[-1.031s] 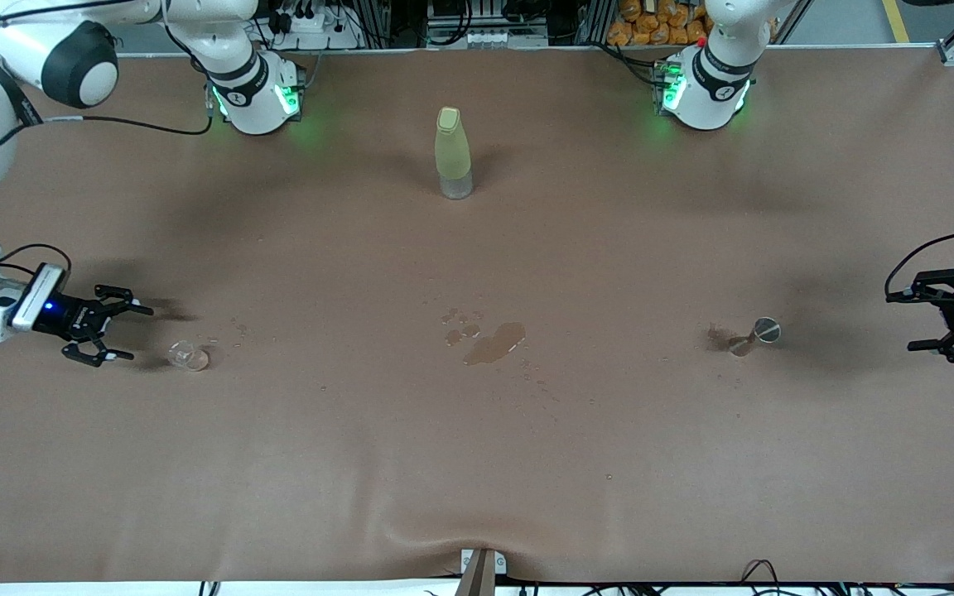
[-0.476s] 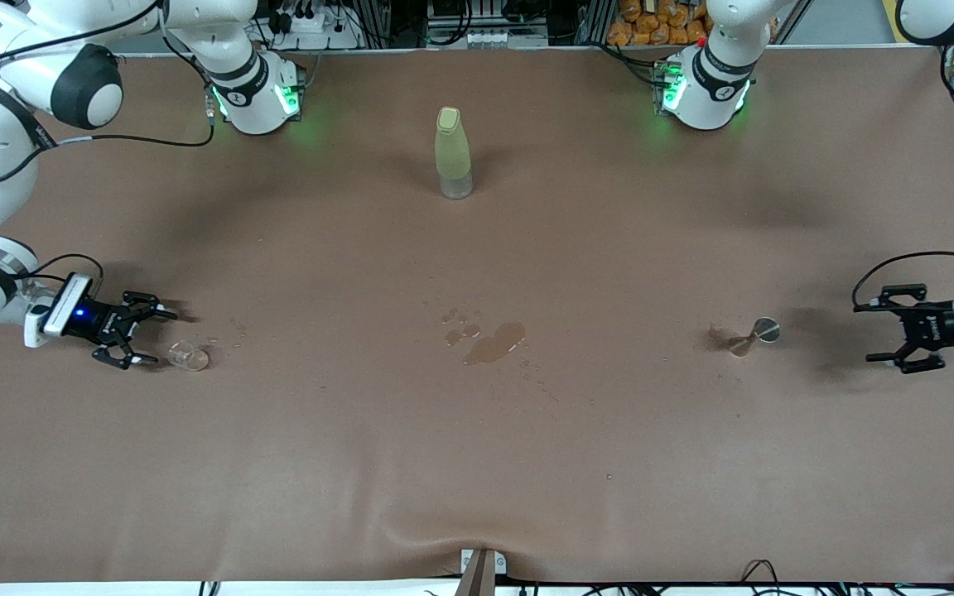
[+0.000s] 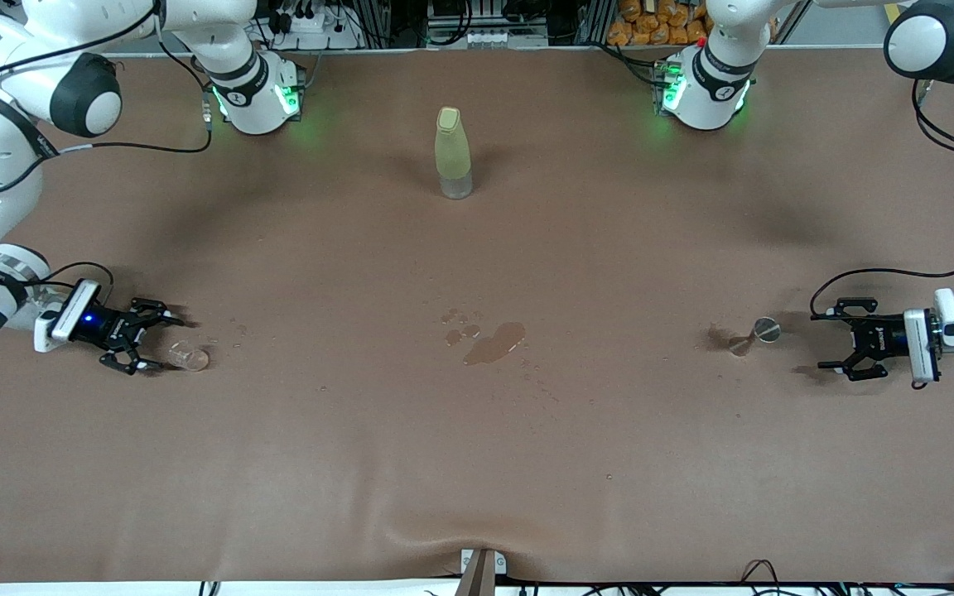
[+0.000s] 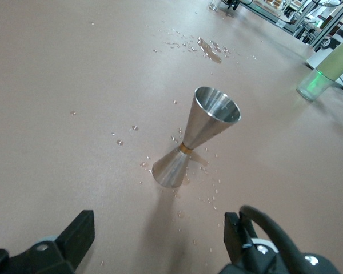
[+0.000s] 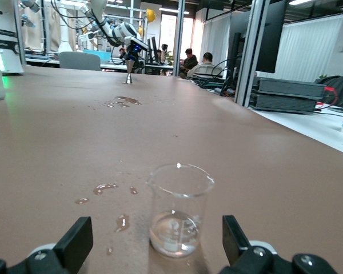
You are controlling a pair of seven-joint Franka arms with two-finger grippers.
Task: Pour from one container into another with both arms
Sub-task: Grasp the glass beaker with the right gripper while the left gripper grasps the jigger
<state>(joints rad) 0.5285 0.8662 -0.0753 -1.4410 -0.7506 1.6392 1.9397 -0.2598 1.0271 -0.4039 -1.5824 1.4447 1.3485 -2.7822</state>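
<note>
Both grippers have closed in on their targets since a second ago. Right gripper [image 3: 142, 338]: fingers spread wide, low over the table, small glass beaker [image 3: 188, 357] standing upright just ahead between the open jaws, not touched; a little clear liquid sits in its bottom [image 5: 178, 210]. Left gripper [image 3: 840, 348]: fingers spread too, nothing held; metal jigger [image 3: 754, 335] stands upright near, dead ahead [image 4: 195, 137]. I judge each arm needs a straight, level advance. Droplets ring both vessels; a puddle [image 3: 493, 342] lies mid-table. A yellow bottle [image 3: 452, 153] stands nearer the bases. I cannot tell whether the jigger holds liquid.
</note>
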